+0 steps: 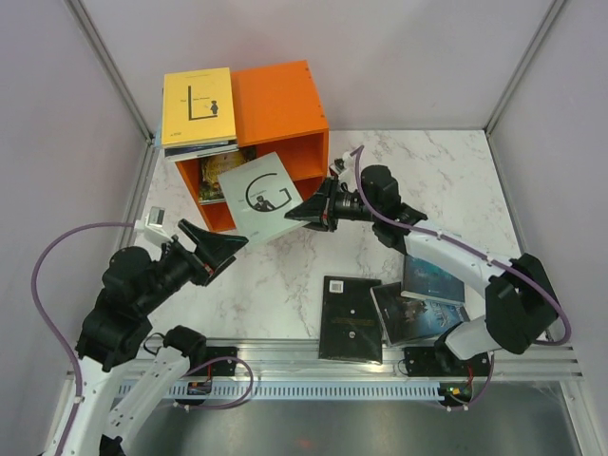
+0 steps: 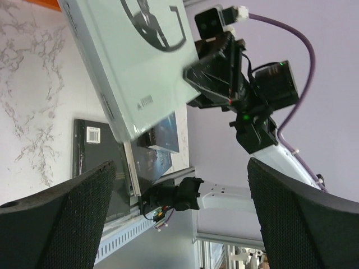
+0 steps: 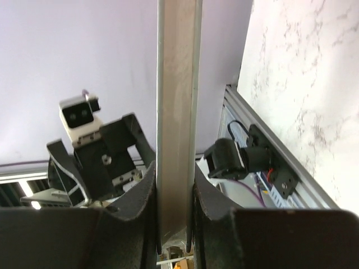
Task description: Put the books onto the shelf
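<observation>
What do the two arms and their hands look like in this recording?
The left arm and right arm both have black joints and white links, each trailed by a purple cable. The left hand and right hand each carry two black wedge-shaped fingers with textured pads. A white camera block sits on each wrist.

My top cam sits high behind the arm bases, angled down over the whole table [image 1: 285, 280] toward the orange shelf [image 1: 280, 100]. Left wrist cam peers out between its own fingers [image 2: 56, 218], close beside the G book [image 2: 140, 61], facing the right gripper [image 2: 194, 85]. Right wrist cam is tight on that book's edge, facing the left gripper [image 3: 98, 154]. All three share the book.
</observation>
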You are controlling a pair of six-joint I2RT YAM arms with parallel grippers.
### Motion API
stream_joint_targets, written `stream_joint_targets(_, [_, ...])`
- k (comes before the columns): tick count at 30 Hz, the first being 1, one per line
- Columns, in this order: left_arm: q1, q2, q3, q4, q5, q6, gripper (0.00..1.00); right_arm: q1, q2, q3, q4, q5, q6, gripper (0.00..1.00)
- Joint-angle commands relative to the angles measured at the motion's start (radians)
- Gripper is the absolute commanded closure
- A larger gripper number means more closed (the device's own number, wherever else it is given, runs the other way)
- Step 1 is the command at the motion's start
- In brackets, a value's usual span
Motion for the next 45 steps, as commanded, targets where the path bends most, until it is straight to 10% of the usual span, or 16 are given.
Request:
stream_joint_targets(1, [0.001, -0.036, 0.048, -0.063, -0.031, 0.060, 0.00, -0.009, 0.053, 0.159, 0.202, -0.028, 0.001, 1.00])
stream_joint_targets(35, [-0.002, -0.122, 0.131, -0.063, -0.031, 0.060, 0.00, 0.045, 0.704, 0.695, 0.228, 0.280, 0.116, 1.00])
stream_joint_targets(37, [-0.002, -0.091, 0.140, -0.416, -0.091, 0.103, 0.00, 0.050, 0.706, 0.703, 0.199, 0.274, 0.096, 0.99])
stream_joint_targets(45, [-0.004, -0.057, 0.140, -0.411, -0.086, 0.135, 0.00, 0.040, 0.631, 0.693, -0.029, 0.269, -0.051, 0.29])
